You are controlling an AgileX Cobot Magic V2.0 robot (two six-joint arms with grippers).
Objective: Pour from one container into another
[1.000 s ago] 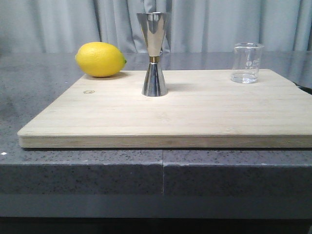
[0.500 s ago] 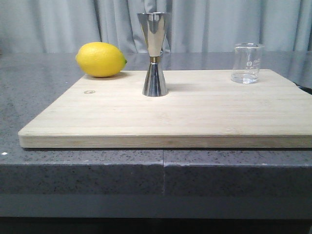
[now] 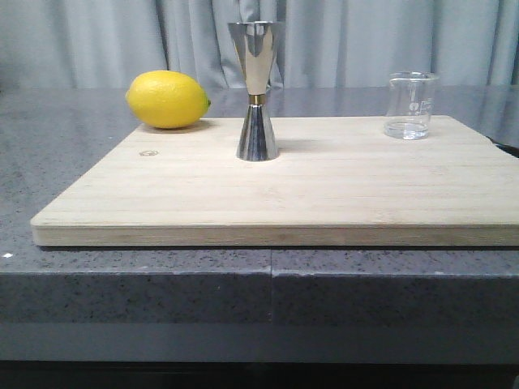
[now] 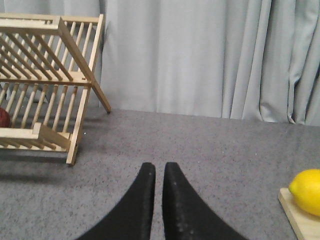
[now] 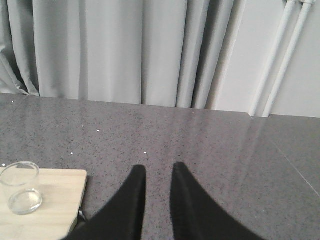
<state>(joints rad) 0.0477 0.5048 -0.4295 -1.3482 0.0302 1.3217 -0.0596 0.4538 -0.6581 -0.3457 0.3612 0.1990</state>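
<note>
The bench [image 3: 81,162] is a dark grey speckled stone-look surface with a vertical seam in its front edge; a pale wooden board [image 3: 324,194] lies flat on it, and grey pleated curtains [image 3: 365,40] hang behind. The steel jigger [image 3: 257,89] stands upright on the far half of the board, near its middle, narrow gold waist between the two cones. The clear glass beaker [image 3: 412,105] stands upright near the board's far right corner, well apart from the jigger. A yellow lemon [image 3: 167,99] lies at the board's far left corner. Neither arm appears in the front view. In the left wrist view, the left fingers [image 4: 158,170] hang over bare bench with only a thin gap between the tips and nothing held; the lemon [image 4: 307,191] and a board corner [image 4: 300,220] lie off to one side of them, and a wooden slatted dish rack [image 4: 45,85] stands on the bench to the other side, ahead of the tips. In the right wrist view, the right fingers [image 5: 159,172] hang over bare bench, slightly parted and holding nothing; the beaker [image 5: 20,187] stands on the board corner off to one side of them, not touching. Two white pipes [image 5: 287,55] run down the wall beside the curtain.
</note>
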